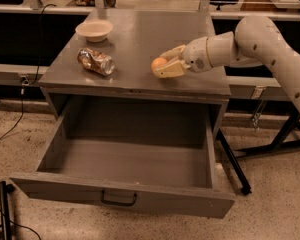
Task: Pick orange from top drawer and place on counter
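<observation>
The orange [158, 63] sits between the fingers of my gripper [163, 63], low over the counter [140, 44] near its front right part. The gripper is shut on the orange, with one finger [172, 52] above and behind it and the other finger [170, 72] in front. My pale arm [260, 39] comes in from the right. Below, the top drawer [125, 196] is pulled far out, its dark handle [119, 200] at the front centre. The drawer's inside shows bare grey metal.
A crushed shiny can [95, 61] lies on the counter's left front. A pale bowl [94, 30] stands behind it at the back left. Dark table legs [232, 159] stand right of the cabinet. Cables run along the floor at left.
</observation>
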